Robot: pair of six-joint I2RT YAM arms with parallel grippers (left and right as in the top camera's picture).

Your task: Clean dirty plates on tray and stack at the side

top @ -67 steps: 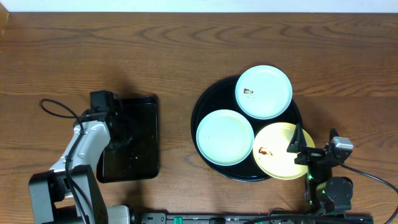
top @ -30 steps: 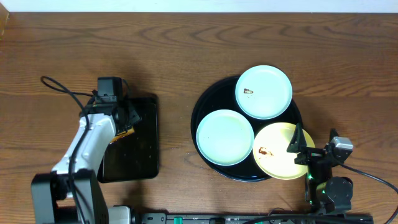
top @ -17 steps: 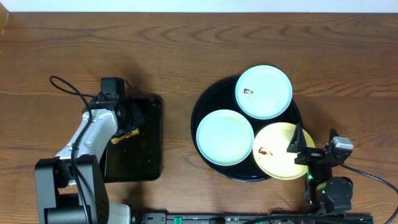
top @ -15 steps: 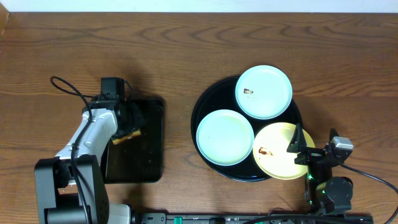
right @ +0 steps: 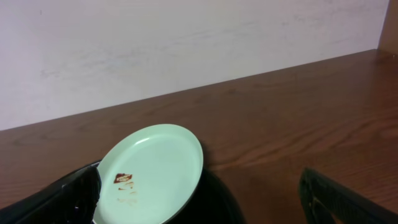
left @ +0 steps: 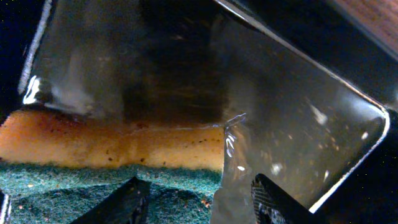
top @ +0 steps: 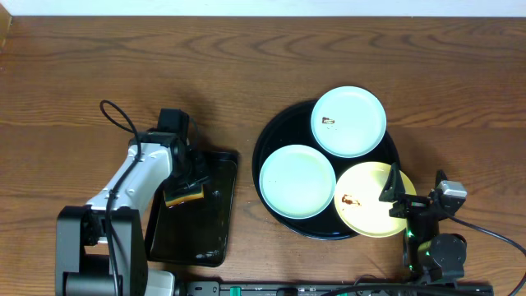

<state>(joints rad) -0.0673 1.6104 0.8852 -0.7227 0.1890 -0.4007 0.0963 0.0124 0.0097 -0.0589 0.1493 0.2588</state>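
Note:
On the round black tray lie three plates. A light-blue plate with a brown smear is at the back and shows again as the same plate. A clean-looking light-blue plate sits front left. A pale yellow plate with a smear sits front right. My right gripper hovers open at the yellow plate's right edge, nothing between its fingers. My left gripper is part open at a yellow-and-green sponge over the rectangular tray.
A small rectangular black tray lies askew at the front left under the left arm, its glossy floor wet-looking. A black cable loops behind the left arm. Bare wood table lies all around.
My left gripper opened slightly and moved right. The rectangular tray slid right and turned askew. The right arm and plates stayed still.

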